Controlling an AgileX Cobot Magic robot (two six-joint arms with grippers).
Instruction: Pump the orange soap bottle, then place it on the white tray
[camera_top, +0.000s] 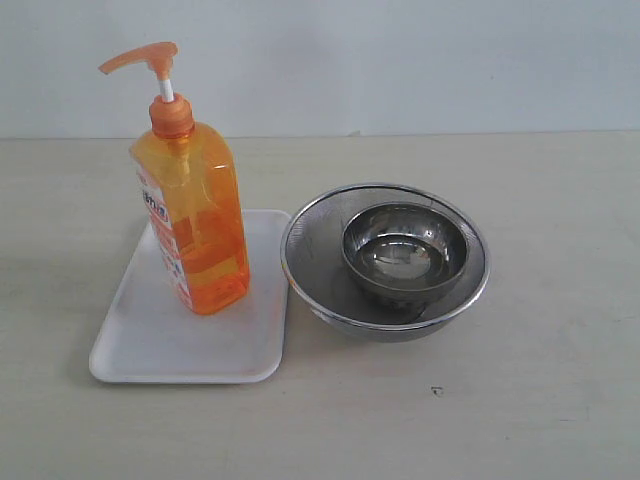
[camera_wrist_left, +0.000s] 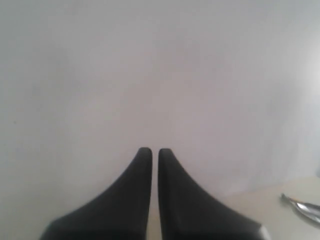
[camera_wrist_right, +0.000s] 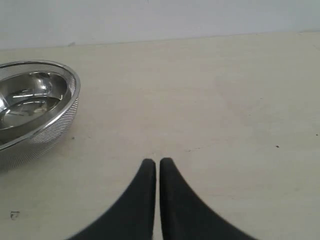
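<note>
The orange soap bottle (camera_top: 200, 225) stands upright on the white tray (camera_top: 150, 345) at the left of the exterior view, its pump head (camera_top: 140, 60) raised on the white stem. No gripper shows in that view. In the left wrist view my left gripper (camera_wrist_left: 151, 151) is shut with nothing between its fingers, facing a pale blank wall. My right gripper (camera_wrist_right: 154, 162) is also shut and holds nothing, hovering over bare table beside the steel bowls (camera_wrist_right: 32, 100).
A small steel bowl (camera_top: 405, 250) sits inside a larger mesh-sided steel bowl (camera_top: 318, 290), right of the tray and almost touching it. A bit of shiny metal rim (camera_wrist_left: 305, 206) shows at the edge of the left wrist view. The pale wooden table (camera_top: 540, 400) stretches to the right and front.
</note>
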